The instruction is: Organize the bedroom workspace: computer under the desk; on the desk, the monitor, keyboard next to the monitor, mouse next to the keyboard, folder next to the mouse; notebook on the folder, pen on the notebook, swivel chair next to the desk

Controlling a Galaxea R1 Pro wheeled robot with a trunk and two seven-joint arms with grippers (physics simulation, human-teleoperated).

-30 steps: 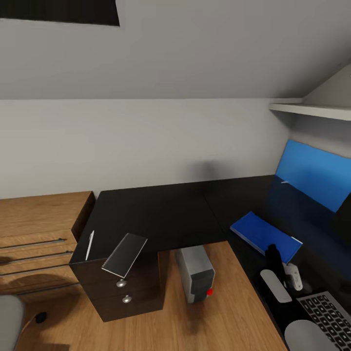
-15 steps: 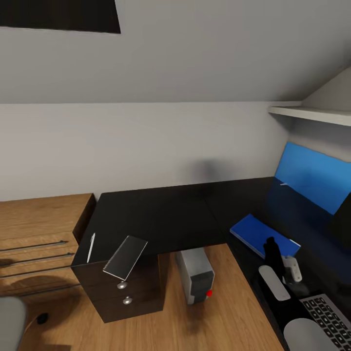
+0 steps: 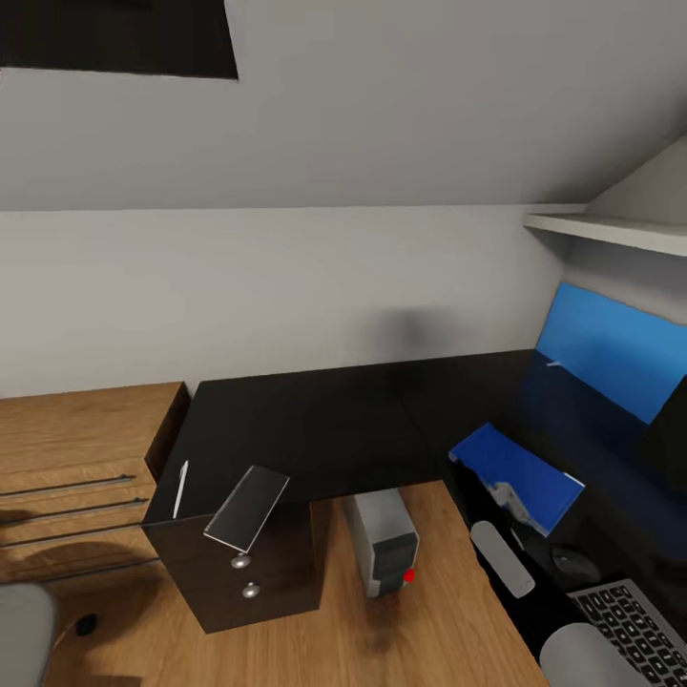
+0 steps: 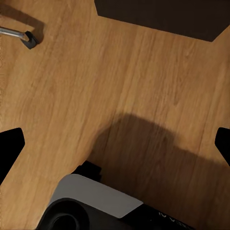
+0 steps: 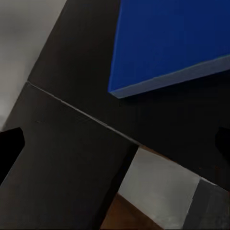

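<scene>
The glossy black desk (image 3: 315, 429) carries the thin white pen (image 3: 179, 489) and the black notebook (image 3: 246, 508), which overhangs its front edge above the drawers. On the right wing lie the blue folder (image 3: 520, 458), the black mouse (image 3: 572, 563) and the keyboard (image 3: 634, 625), in front of the monitor (image 3: 611, 348). The grey computer (image 3: 382, 539) stands on the floor in the desk's inner corner. My right gripper (image 3: 482, 477) hovers open by the folder's near corner; the folder (image 5: 167, 43) fills part of the right wrist view. My left gripper (image 4: 115, 141) is open above the wooden floor.
A light wooden chest of drawers (image 3: 76, 458) stands left of the desk. The swivel chair's grey seat (image 3: 19, 634) shows at the bottom left, and one castor (image 4: 28, 39) lies in the left wrist view. A white shelf (image 3: 611, 229) hangs above the monitor.
My right arm has swung left and away along the desk toward the folder's near corner, leaving the mouse in plain sight. The head camera has shifted slightly.
</scene>
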